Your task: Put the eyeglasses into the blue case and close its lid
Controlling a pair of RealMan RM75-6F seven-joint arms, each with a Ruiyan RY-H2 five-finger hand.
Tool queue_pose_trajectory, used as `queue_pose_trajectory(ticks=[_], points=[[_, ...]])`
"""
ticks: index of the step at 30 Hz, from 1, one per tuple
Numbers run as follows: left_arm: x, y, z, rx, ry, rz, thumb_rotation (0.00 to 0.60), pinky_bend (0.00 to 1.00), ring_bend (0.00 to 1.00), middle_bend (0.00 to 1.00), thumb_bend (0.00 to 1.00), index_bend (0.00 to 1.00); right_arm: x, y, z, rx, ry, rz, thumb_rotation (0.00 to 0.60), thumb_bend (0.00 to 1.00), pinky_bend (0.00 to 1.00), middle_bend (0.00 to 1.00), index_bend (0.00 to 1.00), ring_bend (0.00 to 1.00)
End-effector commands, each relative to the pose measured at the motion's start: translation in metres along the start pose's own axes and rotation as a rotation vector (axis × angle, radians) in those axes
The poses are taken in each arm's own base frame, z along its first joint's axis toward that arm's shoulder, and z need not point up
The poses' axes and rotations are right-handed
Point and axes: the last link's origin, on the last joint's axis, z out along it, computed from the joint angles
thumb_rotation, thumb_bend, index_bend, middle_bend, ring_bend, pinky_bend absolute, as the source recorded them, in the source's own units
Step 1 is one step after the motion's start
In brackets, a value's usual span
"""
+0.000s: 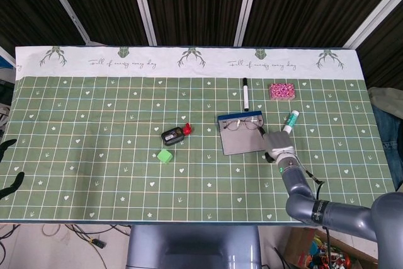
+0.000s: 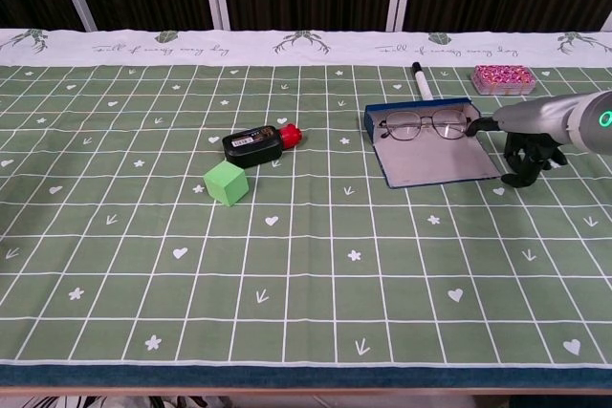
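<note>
The blue case (image 1: 240, 117) (image 2: 369, 121) lies open right of the table's centre, its grey lid (image 1: 244, 143) (image 2: 435, 162) flat toward me. The eyeglasses (image 1: 242, 125) (image 2: 427, 123) rest inside the blue tray. My right hand (image 1: 280, 148) (image 2: 535, 131) is just right of the case. One finger stretches out and touches the tray's right end by the glasses, while the others curl down; it holds nothing. Only dark fingers of my left hand (image 1: 11, 187) show at the far left edge of the head view, spread and holding nothing.
A black marker (image 1: 245, 94) (image 2: 421, 80) and a pink box (image 1: 281, 91) (image 2: 502, 78) lie behind the case. A green-capped tube (image 1: 290, 121) is beside my right hand. A black bottle with a red cap (image 1: 174, 134) (image 2: 258, 142) and a green cube (image 1: 165, 155) (image 2: 226, 182) sit left of centre.
</note>
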Motion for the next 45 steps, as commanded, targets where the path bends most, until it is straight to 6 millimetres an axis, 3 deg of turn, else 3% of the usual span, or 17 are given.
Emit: queue_pose_trajectory(ticks=[1, 24, 31, 34, 41, 45], points=[[0.0, 0.0, 0.0, 0.0, -0.001, 0.0, 0.6, 0.0, 0.0, 0.0, 0.32, 0.15, -0.001, 0.001, 0.001, -0.004, -0.007, -0.007, 0.6, 0.52, 0.7, 0.69, 0.05, 0.71], [0.0, -0.001, 0.0, 0.001, 0.001, -0.002, 0.6, 0.0, 0.0, 0.0, 0.32, 0.15, 0.008, -0.01, 0.013, 0.001, 0.009, 0.007, 0.6, 0.52, 0.7, 0.69, 0.05, 0.71], [0.0, -0.001, 0.0, 0.002, -0.001, -0.002, 0.6, 0.0, 0.0, 0.0, 0.32, 0.15, 0.014, -0.007, 0.0, 0.012, 0.036, 0.012, 0.6, 0.51, 0.7, 0.69, 0.06, 0.71], [0.0, 0.0, 0.0, 0.0, -0.002, -0.002, 0.6, 0.0, 0.0, 0.0, 0.32, 0.15, 0.016, -0.007, -0.012, 0.033, 0.059, 0.019, 0.6, 0.44, 0.69, 0.64, 0.06, 0.68], [-0.001, 0.001, -0.001, -0.003, -0.002, -0.002, 0.6, 0.0, 0.0, 0.0, 0.32, 0.15, 0.01, -0.01, -0.031, 0.077, 0.133, 0.049, 0.6, 0.2, 0.32, 0.35, 0.07, 0.43], [-0.001, 0.001, -0.001, -0.002, -0.003, -0.001, 0.6, 0.0, 0.0, 0.0, 0.32, 0.15, 0.002, -0.013, -0.033, 0.103, 0.212, 0.082, 0.6, 0.08, 0.25, 0.25, 0.07, 0.34]])
